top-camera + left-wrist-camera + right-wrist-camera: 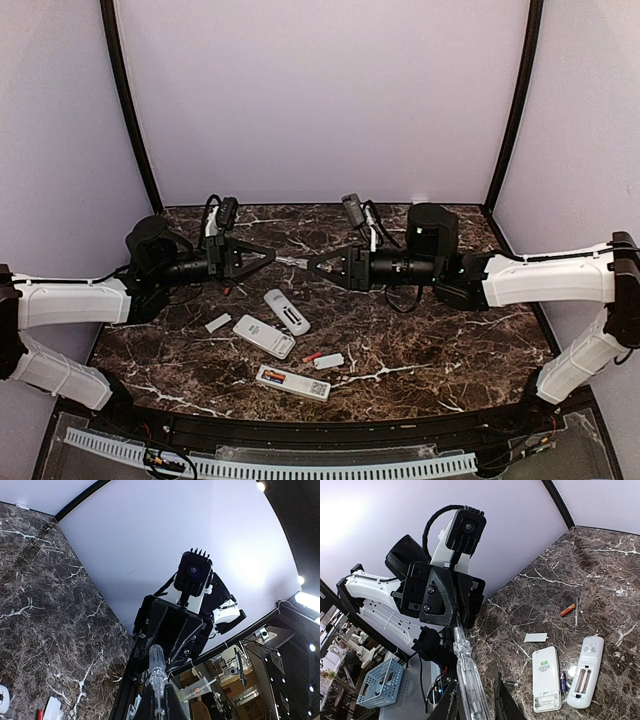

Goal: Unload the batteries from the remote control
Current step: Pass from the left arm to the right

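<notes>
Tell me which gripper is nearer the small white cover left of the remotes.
Left. The left gripper hangs just behind the cover, slightly right of it; the right gripper is farther right.

Soft, even light fills the top view. The dark marble surface [430, 350] carries a faint sheen toward its far edge and only weak shadows. In the left wrist view a bright glow washes the wall [150, 540] high above the surface, with hard point lights [260, 486] beyond its edge. In the right wrist view glare whitens the wall past the surface's edge, and the clear screwdriver [467, 680] blurs near the lens. Both wrist views bend straight lines.
</notes>
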Motion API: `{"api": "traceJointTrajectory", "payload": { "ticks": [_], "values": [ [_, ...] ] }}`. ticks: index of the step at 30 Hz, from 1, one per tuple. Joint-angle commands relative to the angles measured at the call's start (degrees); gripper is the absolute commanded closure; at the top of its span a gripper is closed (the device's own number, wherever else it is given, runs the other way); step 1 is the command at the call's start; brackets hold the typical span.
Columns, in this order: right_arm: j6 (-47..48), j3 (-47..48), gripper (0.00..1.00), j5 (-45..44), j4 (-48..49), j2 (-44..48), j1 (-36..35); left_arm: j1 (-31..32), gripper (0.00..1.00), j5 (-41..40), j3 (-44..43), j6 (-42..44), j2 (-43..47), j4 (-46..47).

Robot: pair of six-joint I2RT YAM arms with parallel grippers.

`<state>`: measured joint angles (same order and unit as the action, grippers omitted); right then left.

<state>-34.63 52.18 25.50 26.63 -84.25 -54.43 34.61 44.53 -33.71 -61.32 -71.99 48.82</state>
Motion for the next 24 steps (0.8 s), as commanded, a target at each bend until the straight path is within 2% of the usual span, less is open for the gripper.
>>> {"api": "traceJointTrajectory", "payload": {
  "ticks": [1,4,8,9,11,14,15,16,18,24],
  "values": [
    [-0.2,1.3,0.79,1.1,2.6,-0.8,-0.4,-0.3,1.0,0.6,0.8,0.2,1.1,1.4],
    [-0.5,1.4,0.84,1.5,2.6,-1.1,-0.5,-0.4,1.0,0.6,0.7,0.2,1.0,1.3],
    [-1.0,0.9,0.99,0.9,3.1,-1.0,-0.4,-0.5,1.0,0.8,0.8,0.4,0.9,0.7],
    [-1.0,0.8,1.0,0.5,3.1,-0.9,-0.4,-0.5,1.0,0.9,0.7,0.8,0.9,0.3],
    [-1.1,0.2,1.0,-0.6,3.0,-0.3,-0.4,-0.8,0.9,0.8,0.5,2.0,1.2,-2.1],
    [-1.1,-0.5,1.0,-2.5,1.2,0.9,-0.4,-1.1,0.61,0.0,-0.1,5.3,2.8,-9.1],
    [-1.0,-0.8,1.0,-3.3,0.2,1.4,-0.4,-1.2,0.56,-1.0,-0.3,7.4,3.4,-11.1],
    [-0.8,-1.1,1.0,-3.7,-0.5,1.9,-0.4,-1.2,0.47,-2.1,-0.6,8.6,4.4,-14.9],
    [-0.8,-1.8,1.0,-5.0,-2.4,3.0,-0.4,-1.2,0.39,-3.7,-1.1,12.0,6.0,-20.7],
    [-1.9,-2.1,1.0,-8.6,-10.6,4.7,-0.5,-1.2,0.35,-8.9,-1.1,20.7,9.0,-35.9]
  ]
}}
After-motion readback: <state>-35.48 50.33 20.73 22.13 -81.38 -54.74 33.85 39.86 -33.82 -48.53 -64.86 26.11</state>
